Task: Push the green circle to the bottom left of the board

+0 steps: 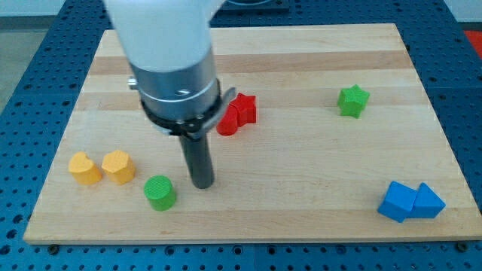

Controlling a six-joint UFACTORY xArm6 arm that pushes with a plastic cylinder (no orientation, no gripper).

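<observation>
One dark rod hung from our arm; there were no jaws on it, so nothing could be spread, pressed together or pinching. Our tip [201,184] sat on the counter [301,173] just to the view's right of the green circle [160,193], close beside it; we could not tell if they touched. The green circle lay near the view's bottom edge, left of centre, not in the corner. Further to the view's left, two blocks sat side by side: an orange one [119,165] and a yellow one [85,168]. Above the tip, two red blocks [238,113] sat touching, partly hidden by the arm. A green star [352,100] lay at the view's upper right, well apart. Two blue blocks [410,201] touched at the bottom right.
</observation>
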